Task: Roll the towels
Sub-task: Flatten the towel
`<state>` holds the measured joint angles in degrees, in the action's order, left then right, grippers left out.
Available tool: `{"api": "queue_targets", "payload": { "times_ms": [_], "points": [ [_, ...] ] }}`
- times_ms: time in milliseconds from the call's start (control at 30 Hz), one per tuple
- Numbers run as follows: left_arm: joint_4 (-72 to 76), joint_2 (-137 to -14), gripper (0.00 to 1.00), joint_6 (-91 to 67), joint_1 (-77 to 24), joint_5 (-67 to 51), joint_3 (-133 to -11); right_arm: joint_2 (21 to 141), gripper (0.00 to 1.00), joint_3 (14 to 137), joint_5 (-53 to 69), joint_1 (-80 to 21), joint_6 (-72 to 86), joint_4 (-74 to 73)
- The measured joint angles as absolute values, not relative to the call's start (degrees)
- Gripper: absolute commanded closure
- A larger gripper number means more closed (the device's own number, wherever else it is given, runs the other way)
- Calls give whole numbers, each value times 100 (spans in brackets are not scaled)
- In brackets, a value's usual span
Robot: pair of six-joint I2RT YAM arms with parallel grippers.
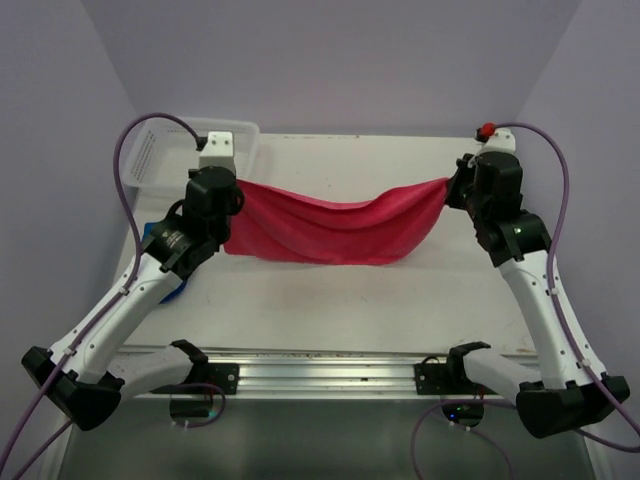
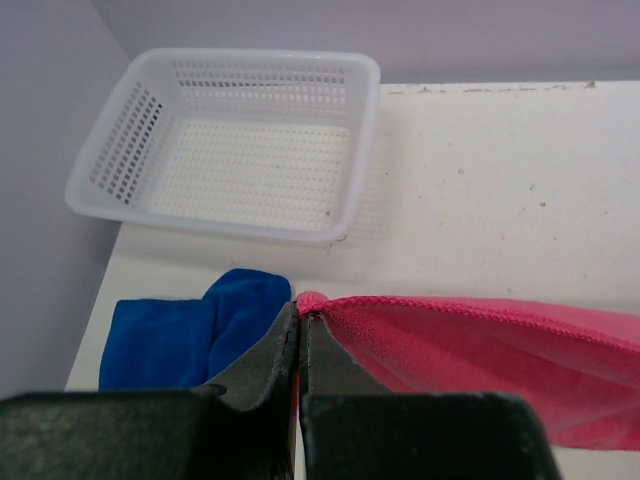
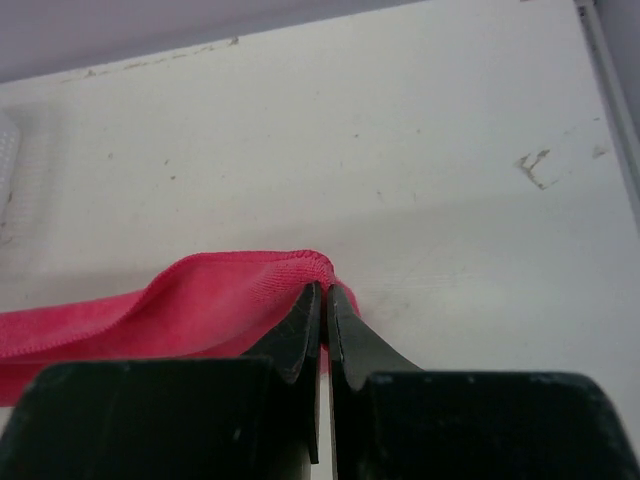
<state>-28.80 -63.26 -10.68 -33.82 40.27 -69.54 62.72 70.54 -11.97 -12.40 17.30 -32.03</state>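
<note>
We see a white table (image 1: 330, 300). Over it hangs the red towel (image 1: 330, 228), stretched wide from one arm to the other and sagging in the middle. We cannot tell if its low part touches the table. A white basket (image 2: 130, 130) sits in the far left corner. A blue towel (image 2: 180, 335) lies bunched near the left edge, just in front of the basket. Our left gripper (image 2: 302, 315) has its jaws pinched tight on the red towel's left corner. Our right gripper (image 3: 322, 295) has its jaws pinched tight on the right corner.
</note>
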Motion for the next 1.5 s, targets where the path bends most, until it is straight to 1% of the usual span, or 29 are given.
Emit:
{"api": "queue_targets", "payload": {
  "times_ms": [200, 400, 633, 800, 933, 1067, 1233, 1367, 1500],
  "points": [
    [-3148, -5977, 100, -1138, -3380, 4158, -6956, 5817, 100, 7673, -1656, -1240, 1518, -3719],
    [-3527, -5085, 100, -1382, -3380, 4187, -6825, 5192, 100, 8001, -2025, -1240, 1398, -4342],
    [-3977, -4233, 100, -1907, -3376, 3771, -6720, 4456, 100, 8453, -2003, -1240, 1433, -5253],
    [-4303, -3765, 100, -2327, -3376, 3341, -6392, 3837, 100, 8340, -1957, -1240, 1575, -5680],
    [-4375, -3732, 100, -2617, -3376, 3114, -6025, 3607, 100, 7638, -1876, -1240, 1761, -5682],
    [-4390, -3983, 100, -2965, -3376, 3168, -5470, 3924, 100, 6722, -1925, -1240, 1933, -5590],
    [-4182, -4893, 100, -3240, -3376, 3542, -5109, 5041, 100, 6001, -2185, -1238, 2012, -4934],
    [-3618, -6058, 100, -3229, -3347, 3857, -5135, 6020, 100, 5863, -2327, -1179, 1979, -4163],
    [-2961, -6941, 100, -3061, -3127, 3898, -5234, 6820, 100, 5878, -2300, -996, 1892, -3422]
  ]
}}
